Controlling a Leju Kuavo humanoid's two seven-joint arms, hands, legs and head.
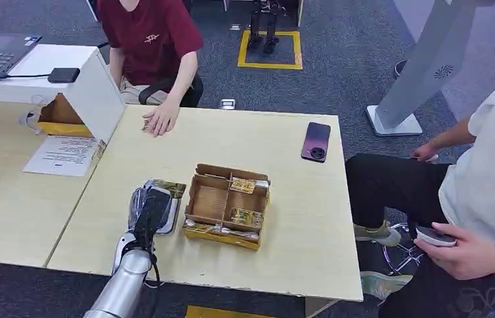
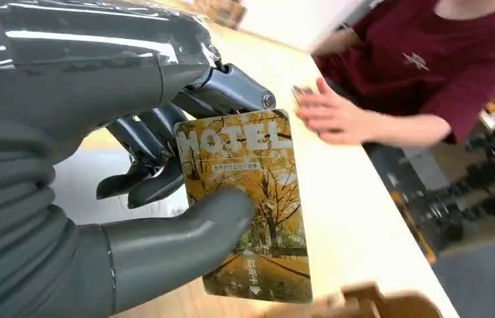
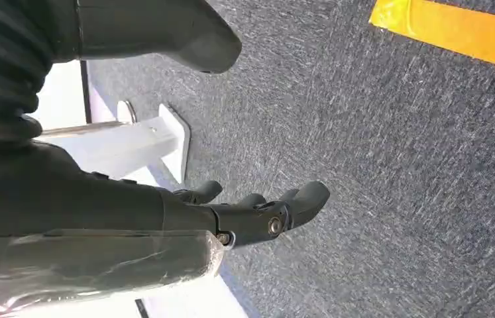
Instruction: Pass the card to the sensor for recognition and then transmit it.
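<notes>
While the thick grey thumb (image 2: 185,225) presses on the printed face of the hotel key card (image 2: 248,205), the darker fingers (image 2: 145,159) curl in behind it, so the left hand (image 2: 99,165) holds the card pinched between thumb and fingers. The card shows yellow autumn trees and the word HOTEL along one end. In the head view the left hand (image 1: 150,211) is over the light wooden table (image 1: 297,265), above a flat grey-edged pad (image 1: 170,212) that lies just beside the cardboard tray (image 1: 226,207); whether the hand or card touches the pad cannot be told. The tray is divided into compartments, and similar yellow cards (image 1: 243,186) lie in at least two of them.

The right hand (image 3: 258,215) hangs over dark grey carpet (image 3: 397,165), its fingers loosely spread and holding nothing, near a white stand base (image 3: 145,139) and a yellow floor stripe (image 3: 456,26).

Farther out on the table, a dark smartphone (image 1: 316,141) lies near the far right corner, well apart from the tray. A person in a maroon shirt (image 1: 152,40) sits at the far edge with one hand (image 1: 160,120) flat on the tabletop. A second person in a white shirt (image 1: 490,172) sits to the right, holding a small grey device (image 1: 435,236).
</notes>
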